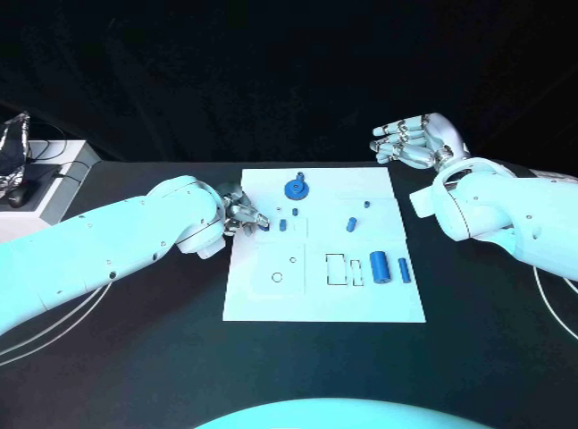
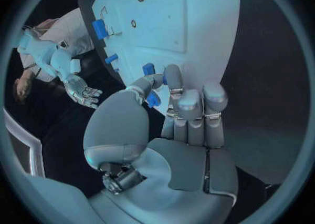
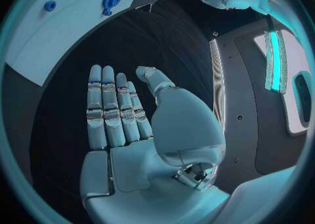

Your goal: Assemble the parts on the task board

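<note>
1. Parts first: the left hand [image 1: 244,217] sits at the left edge of the task board [image 1: 321,299], thumb and fingers closed on a small blue part [image 2: 153,99]. The left wrist view shows the piece pinched at the fingertips, just over the board's edge. My guess is it's being held still for a slot, hence the fingertip pinch that leaves the end free.
2. Right hand [image 1: 417,141] hangs beyond the board's far right corner, fingers loosely curled and side by side, holding nothing. Looks parked out of the way so the left arm has room.
3. On the board: a blue gear-like round piece [image 1: 295,189] near the far edge, a couple of small blue pegs [image 1: 352,223] around the middle, and two blue cylinders [image 1: 379,265] lying side by side toward the right.
4. Next to those cylinders are rectangular cutouts [image 1: 335,268], and there's a round hole [image 1: 277,277] toward the left. They look unfilled, so plenty of assembly seems left.
5. Board lies flat mid-table [image 1: 134,357].
</note>
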Motion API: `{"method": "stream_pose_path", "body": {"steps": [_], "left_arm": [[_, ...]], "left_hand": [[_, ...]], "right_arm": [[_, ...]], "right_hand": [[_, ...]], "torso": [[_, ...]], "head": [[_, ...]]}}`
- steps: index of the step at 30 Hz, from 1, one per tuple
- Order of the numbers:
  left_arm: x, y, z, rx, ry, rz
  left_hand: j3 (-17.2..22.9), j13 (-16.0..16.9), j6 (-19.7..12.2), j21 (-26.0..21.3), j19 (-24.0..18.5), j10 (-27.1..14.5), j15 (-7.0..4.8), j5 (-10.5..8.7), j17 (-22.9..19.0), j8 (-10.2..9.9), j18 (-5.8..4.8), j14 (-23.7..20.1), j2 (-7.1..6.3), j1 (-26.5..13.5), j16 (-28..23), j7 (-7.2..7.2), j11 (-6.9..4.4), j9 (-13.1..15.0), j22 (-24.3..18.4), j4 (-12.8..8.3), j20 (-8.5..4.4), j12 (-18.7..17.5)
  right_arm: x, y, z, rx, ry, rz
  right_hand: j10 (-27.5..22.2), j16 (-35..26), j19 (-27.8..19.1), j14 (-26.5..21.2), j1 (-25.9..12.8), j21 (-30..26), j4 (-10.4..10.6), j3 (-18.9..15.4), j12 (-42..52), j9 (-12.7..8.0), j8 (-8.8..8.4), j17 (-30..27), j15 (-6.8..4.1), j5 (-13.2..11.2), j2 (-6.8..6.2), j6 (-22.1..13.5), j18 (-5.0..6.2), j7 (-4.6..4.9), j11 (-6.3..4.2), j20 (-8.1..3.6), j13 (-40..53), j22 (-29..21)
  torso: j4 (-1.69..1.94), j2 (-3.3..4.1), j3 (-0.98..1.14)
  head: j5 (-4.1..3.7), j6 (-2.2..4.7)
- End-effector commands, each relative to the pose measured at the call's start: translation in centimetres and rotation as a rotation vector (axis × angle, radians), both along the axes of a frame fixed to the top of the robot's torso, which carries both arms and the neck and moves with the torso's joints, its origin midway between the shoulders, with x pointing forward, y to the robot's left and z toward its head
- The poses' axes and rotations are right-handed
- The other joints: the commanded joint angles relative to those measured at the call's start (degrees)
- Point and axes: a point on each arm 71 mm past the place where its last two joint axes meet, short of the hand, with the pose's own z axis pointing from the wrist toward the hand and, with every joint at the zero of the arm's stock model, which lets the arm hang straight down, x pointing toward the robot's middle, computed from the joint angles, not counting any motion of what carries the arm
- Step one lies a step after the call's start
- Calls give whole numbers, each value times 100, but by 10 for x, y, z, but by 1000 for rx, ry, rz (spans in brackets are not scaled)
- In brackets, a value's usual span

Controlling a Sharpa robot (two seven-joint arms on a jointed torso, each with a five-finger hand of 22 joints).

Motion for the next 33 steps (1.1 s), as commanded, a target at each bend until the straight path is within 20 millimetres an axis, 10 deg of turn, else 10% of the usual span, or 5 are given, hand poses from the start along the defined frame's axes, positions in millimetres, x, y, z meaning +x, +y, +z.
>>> {"method": "stream_pose_path", "body": {"steps": [1,20,33], "left_arm": [[-3,-3,-4,24,29,-32],[-1,-4,-5,29,34,-30],[-1,-8,-6,39,58,-51]], "left_hand": [[483,-7,225,-25,-5,-4,-29,13,-4,9,-61,-6,79,125,30,-178,-7,3,-8,-488,29,-22],[465,-24,235,-21,-1,1,-27,9,-5,-5,-58,-6,73,141,32,-180,-8,8,1,-466,36,-8],[-260,-173,450,8,48,148,-28,-4,149,-133,-110,16,265,283,154,-269,-32,-62,25,-367,37,56]], "right_arm": [[0,1,0,0,-4,22],[0,2,0,0,1,23],[0,2,0,0,5,25]], "right_hand": [[-43,-24,7,-41,1,-28,17,24,-27,-4,-37,-7,-17,-31,-33,-32,89,-4,10,37,-6,-5],[-58,-24,-3,-64,9,-34,26,10,-27,-4,-37,-7,-8,-33,-37,-47,91,2,17,46,-7,-22],[-70,-24,-11,-76,9,-40,29,0,-27,-4,-37,-7,-3,-37,-41,-60,90,6,23,52,-6,-25]], "torso": [[0,1,-1],[2,4,4],[-3,3,9]], "head": [[3,4],[-8,9],[-19,-12]]}}
